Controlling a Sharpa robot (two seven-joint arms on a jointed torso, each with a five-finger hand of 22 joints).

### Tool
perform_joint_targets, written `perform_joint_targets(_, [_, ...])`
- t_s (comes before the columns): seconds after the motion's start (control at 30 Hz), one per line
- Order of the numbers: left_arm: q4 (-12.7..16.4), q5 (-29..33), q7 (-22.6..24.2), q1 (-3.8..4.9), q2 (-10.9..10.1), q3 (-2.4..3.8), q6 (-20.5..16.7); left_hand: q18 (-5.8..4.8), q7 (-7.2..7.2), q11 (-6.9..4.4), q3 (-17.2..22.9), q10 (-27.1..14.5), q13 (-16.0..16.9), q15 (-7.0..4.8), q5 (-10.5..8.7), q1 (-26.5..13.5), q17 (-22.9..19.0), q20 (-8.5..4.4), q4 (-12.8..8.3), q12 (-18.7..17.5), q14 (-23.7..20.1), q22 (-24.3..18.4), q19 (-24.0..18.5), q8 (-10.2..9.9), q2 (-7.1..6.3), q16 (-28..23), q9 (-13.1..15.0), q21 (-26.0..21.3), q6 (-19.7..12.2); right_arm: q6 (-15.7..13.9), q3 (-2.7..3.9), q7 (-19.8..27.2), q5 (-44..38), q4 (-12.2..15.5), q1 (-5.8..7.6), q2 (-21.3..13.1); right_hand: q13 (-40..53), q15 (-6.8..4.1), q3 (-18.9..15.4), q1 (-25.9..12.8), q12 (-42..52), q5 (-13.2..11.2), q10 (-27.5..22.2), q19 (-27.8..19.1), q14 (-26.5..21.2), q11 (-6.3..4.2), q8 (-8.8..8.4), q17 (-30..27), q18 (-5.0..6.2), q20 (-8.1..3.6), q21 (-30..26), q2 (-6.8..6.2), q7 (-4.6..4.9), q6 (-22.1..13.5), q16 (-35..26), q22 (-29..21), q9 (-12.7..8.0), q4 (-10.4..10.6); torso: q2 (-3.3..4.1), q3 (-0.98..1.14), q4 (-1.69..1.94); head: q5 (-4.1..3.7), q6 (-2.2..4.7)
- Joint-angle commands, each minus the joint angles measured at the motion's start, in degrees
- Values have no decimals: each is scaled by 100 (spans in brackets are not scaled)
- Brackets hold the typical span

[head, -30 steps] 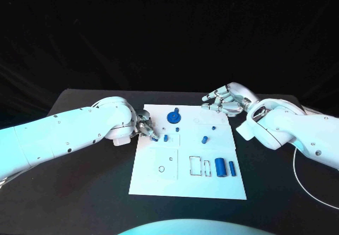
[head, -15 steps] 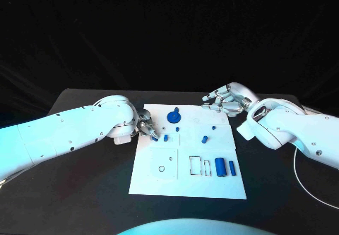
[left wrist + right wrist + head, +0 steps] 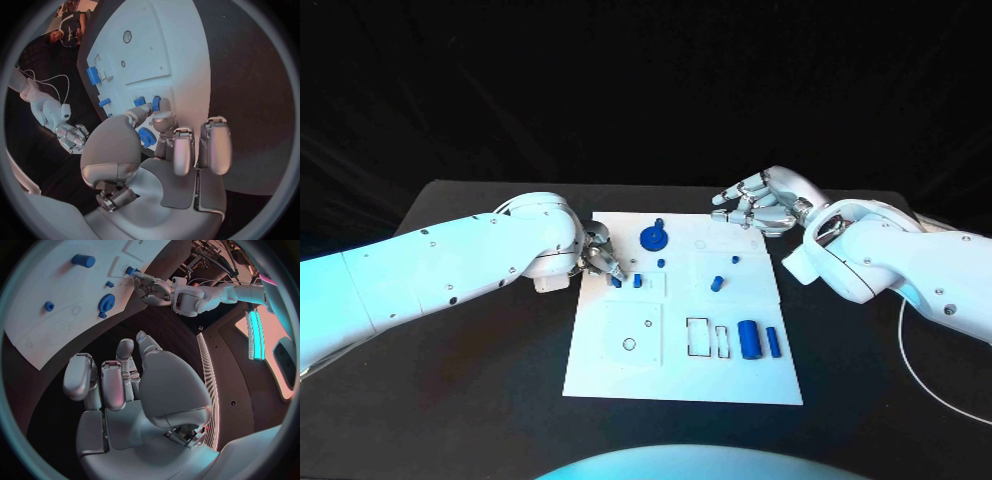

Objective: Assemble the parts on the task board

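Note:
The white task board (image 3: 682,360) lies mid-table. On it are a blue gear (image 3: 653,239), two small upright blue parts (image 3: 616,281) (image 3: 638,281), small pegs (image 3: 717,283), a blue cylinder (image 3: 750,341) and a bar (image 3: 773,343). My left hand (image 3: 599,258) is at the board's left edge, thumb and a fingertip (image 3: 156,116) drawn together at the nearer small part (image 3: 155,103). Whether they pinch it is hidden. My right hand (image 3: 759,208) hovers over the board's far right corner, fingers loosely apart and holding nothing.
Black outlines of slots (image 3: 705,338) mark the board's near half. A white cable (image 3: 913,360) runs over the black table at the right. In the right wrist view, the gear (image 3: 106,302) and cylinder (image 3: 82,260) lie beyond my fingers.
My left arm has shifted slightly towards the board, with its fingertips staying at the small blue part. The right hand and the parts have not moved.

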Motion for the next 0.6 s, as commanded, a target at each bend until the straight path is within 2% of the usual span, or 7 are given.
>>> perform_joint_targets(0.03, [15, -1, -41, -52, 32, -39, 354, -76, -58, 9, -82, 29, 41, -45, 33, -104, 1508, -45, 23, 36, 612, 1068, 392, -44, -18, 17, -12, 34, 105, 85, 0, 24, -2, 1, -3, 5, -5, 9, 9, -18, -14, 28, -44, -50, 232, 5, 17, -5, 78, 2, -36, 61, 4, 17, -25, -5, 5, 36, -2, 1, 4, -9, -3])
perform_joint_targets(0.2, [-5, -14, -41, -52, 42, -39, 322, -73, -59, 8, -318, 31, 49, -49, 18, -287, 1508, -51, 131, 36, 612, 1063, 387, -74, -66, 17, -68, 18, 162, 87, 0, 27, 4, -1, -3, 9, -15, 10, 4, -24, -21, 40, -50, -58, 227, 5, 17, -22, 81, 2, -44, 59, 4, 17, -39, -19, 5, 44, -3, -2, 5, -7, 1])
perform_joint_targets(0.43, [-28, -18, -50, -51, 50, -39, 272, -76, -55, 10, -564, 32, 64, -50, 13, -395, 1508, -54, 248, 40, 612, 1079, 392, -104, -49, 17, -121, 31, 200, 99, 0, 23, 6, 2, -3, 8, -9, 9, -1, -32, 0, 104, -43, -59, 227, 4, 17, -26, 82, 2, -51, 62, 3, 18, -46, -27, 5, 65, -3, 0, 2, -11, 4])
perform_joint_targets(0.6, [-48, -19, -63, -50, 53, -39, 224, -72, -46, 19, -985, 30, 69, -43, -2, -580, 1508, -49, 453, 37, 612, 1070, 385, -123, -64, 17, -169, 8, 247, 105, 0, 21, 6, 6, -3, 3, -23, 7, -7, -33, 7, 205, -47, -59, 226, 2, 16, -33, 83, 0, -59, 58, 2, 19, -55, -35, 5, 89, -3, 1, 4, -15, 7])
